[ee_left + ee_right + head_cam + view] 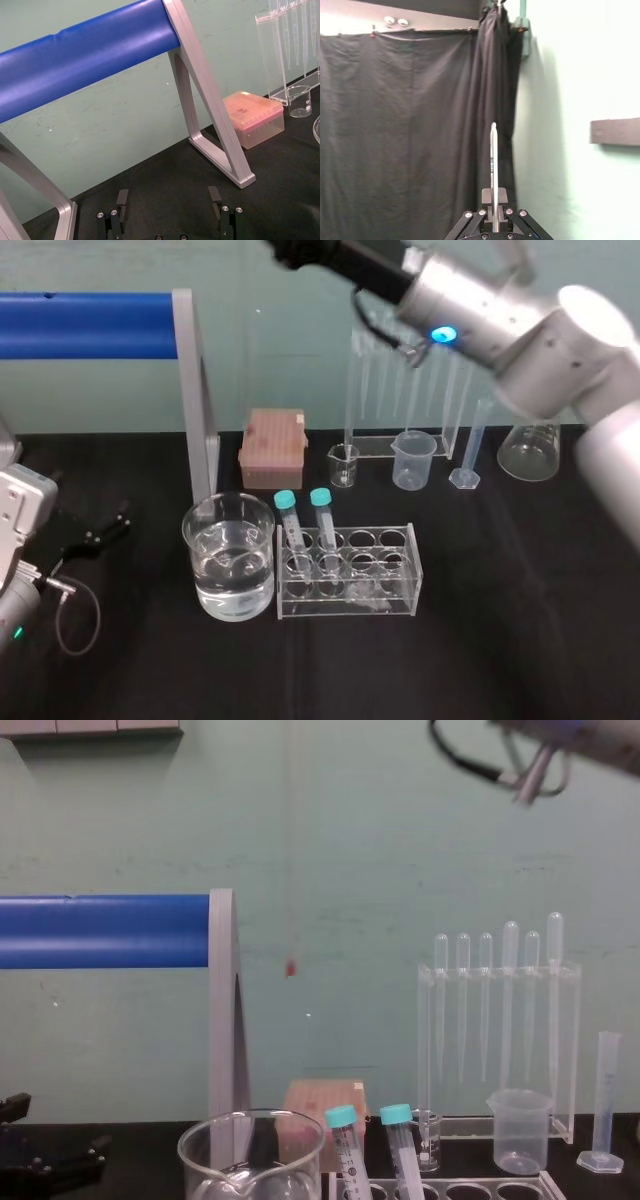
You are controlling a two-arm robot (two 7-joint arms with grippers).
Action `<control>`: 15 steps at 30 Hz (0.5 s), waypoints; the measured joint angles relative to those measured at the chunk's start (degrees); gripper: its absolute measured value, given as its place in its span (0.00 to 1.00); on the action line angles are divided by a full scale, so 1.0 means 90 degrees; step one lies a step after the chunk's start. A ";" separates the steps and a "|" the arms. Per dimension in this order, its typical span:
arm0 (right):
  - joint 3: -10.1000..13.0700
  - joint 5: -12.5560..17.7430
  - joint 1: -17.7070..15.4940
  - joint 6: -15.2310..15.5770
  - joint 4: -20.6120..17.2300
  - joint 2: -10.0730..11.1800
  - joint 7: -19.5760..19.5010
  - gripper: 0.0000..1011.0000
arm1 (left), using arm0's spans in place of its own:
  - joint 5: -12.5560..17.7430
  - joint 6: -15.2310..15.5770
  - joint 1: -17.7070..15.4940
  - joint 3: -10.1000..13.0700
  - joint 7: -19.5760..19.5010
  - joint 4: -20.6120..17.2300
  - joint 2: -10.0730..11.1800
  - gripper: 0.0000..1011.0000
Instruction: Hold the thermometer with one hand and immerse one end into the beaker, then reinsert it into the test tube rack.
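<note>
The thermometer [290, 870] hangs upright as a thin glass rod, its red tip high above the water-filled beaker [250, 1135]. My right gripper [493, 194] is shut on the thermometer [493, 160], which sticks out between its fingers. The right arm [480, 310] reaches in from the upper right, above the table's back. The beaker [200, 540] stands just left of the test tube rack [410, 575], which bears two teal-capped tubes [290, 520]. My left gripper [168, 200] rests open and parked at the table's left, and the left gripper [100, 530] holds nothing.
A blue bar on a grey frame [195, 390] stands behind the beaker. Along the back are a pink tip box [272, 445], a tiny glass beaker [343, 465], a plastic beaker [414, 460], a pipette stand [495, 1020], a graduated cylinder [470, 455] and a flask [528, 452].
</note>
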 joint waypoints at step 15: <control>0.0301 -0.0226 -0.1317 0.0086 -0.0860 0.1335 -0.1101 0.06 | 0.0000 0.0000 0.0000 0.0000 0.0000 0.0000 0.0000 1.00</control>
